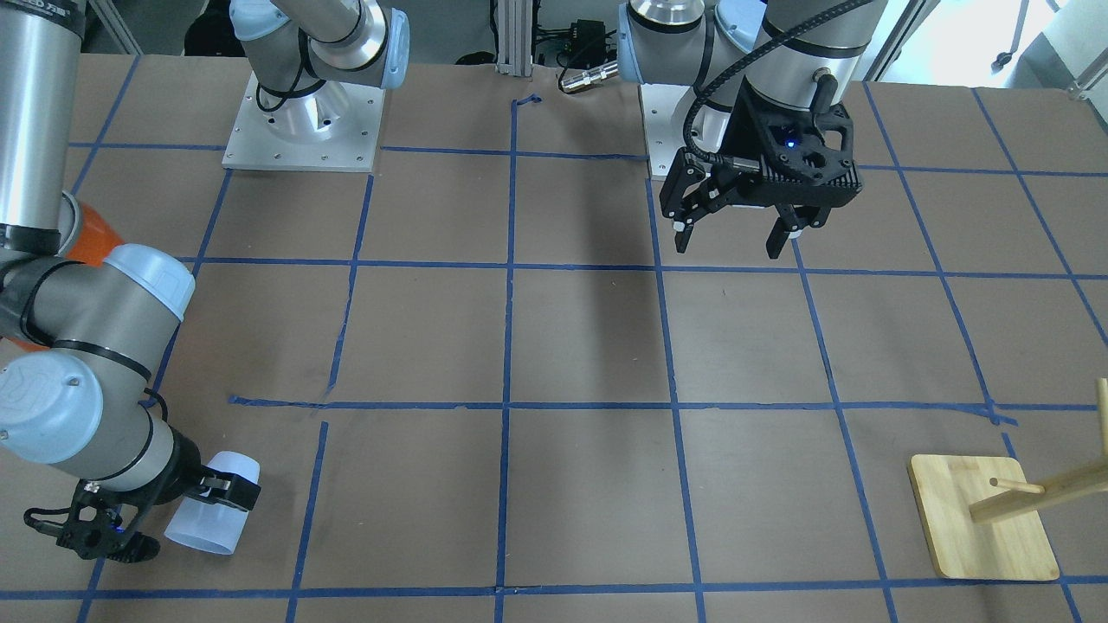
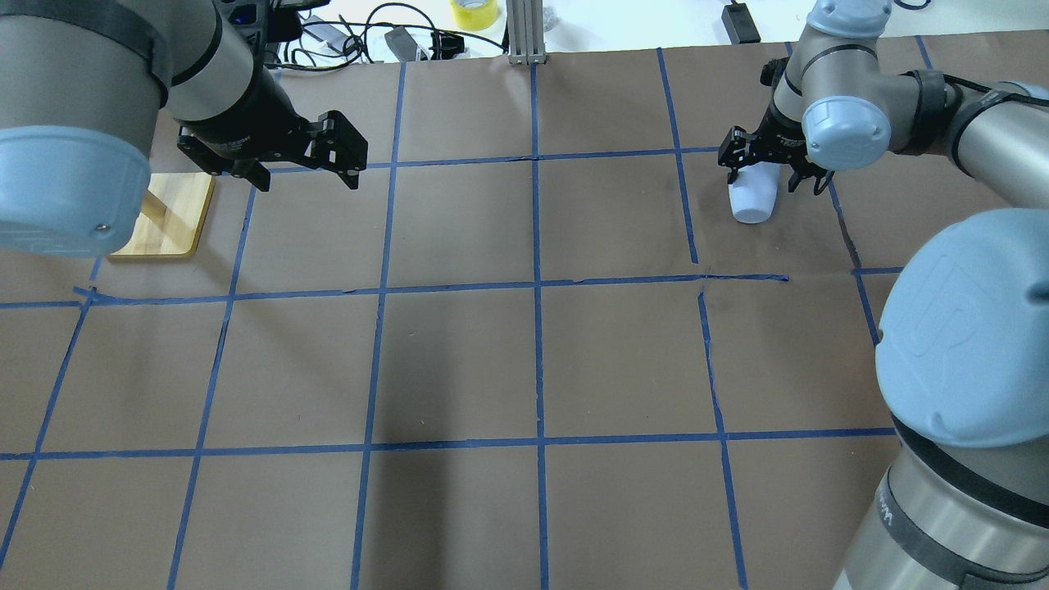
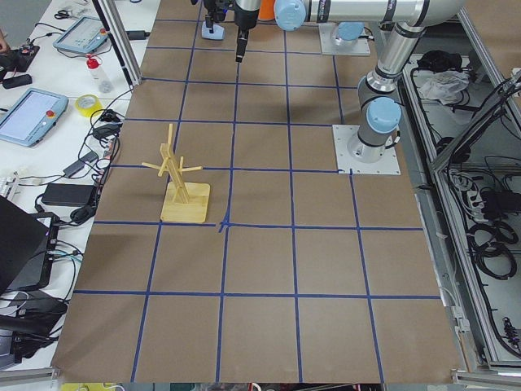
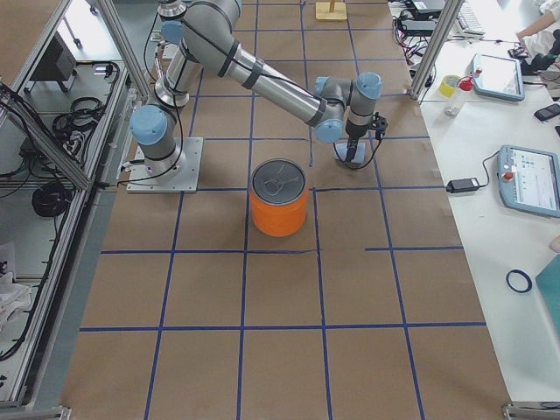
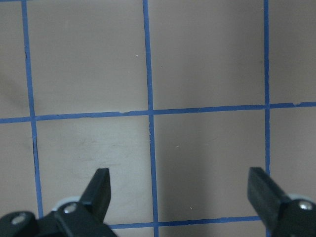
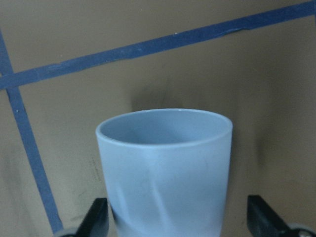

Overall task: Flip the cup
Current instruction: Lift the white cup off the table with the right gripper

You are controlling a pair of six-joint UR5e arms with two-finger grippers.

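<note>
The cup [image 1: 208,523] is a small pale blue-white tumbler at the table's far right part, also in the overhead view [image 2: 750,203]. It appears to lie on its side, mouth away from the robot. In the right wrist view the cup [image 6: 163,173] fills the middle, its blue-grey inside showing at the rim. My right gripper [image 1: 195,519] is open, with a finger on either side of the cup; a gap shows at one finger [image 6: 261,217]. My left gripper [image 1: 736,242] is open and empty, above bare table near its base.
A big orange can [image 4: 280,210] with a silver lid stands on the robot's right side, between the right arm's base and the cup. A wooden peg stand [image 1: 982,515] stands on the far left side. Blue tape lines cross the brown table [image 2: 533,369].
</note>
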